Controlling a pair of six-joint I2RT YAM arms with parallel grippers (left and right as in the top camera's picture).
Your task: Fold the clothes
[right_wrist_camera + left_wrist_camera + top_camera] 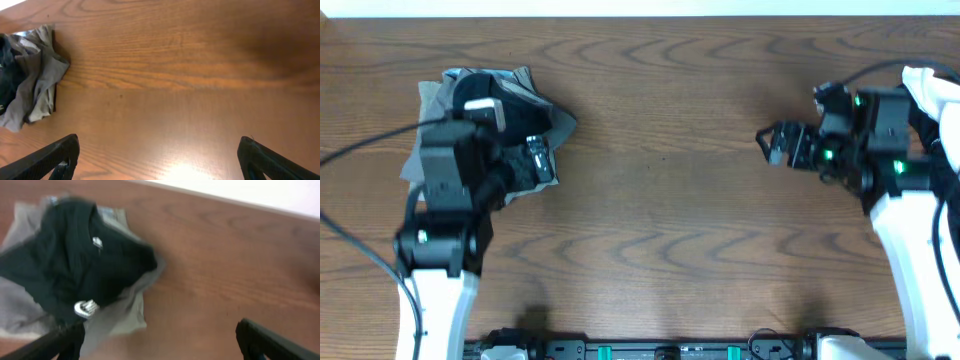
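The clothes lie in a crumpled pile at the table's left: a black garment point(75, 265) with small white prints rests on top of grey fabric point(122, 312). In the overhead view the pile point(545, 125) is partly hidden under my left arm. My left gripper point(160, 342) hovers over the pile's right edge point(542, 163); it is open, with only table and a strip of grey cloth between its fingers. My right gripper point(767, 145) is open over bare wood at the right, far from the pile point(40, 85), and nothing is between its fingers point(160, 157).
The brown wooden table point(660, 200) stretches between the two arms. A white shape point(930, 90) sits at the right edge behind my right arm; whether it is fabric I cannot tell. A pale strip point(640, 8) runs along the table's far edge.
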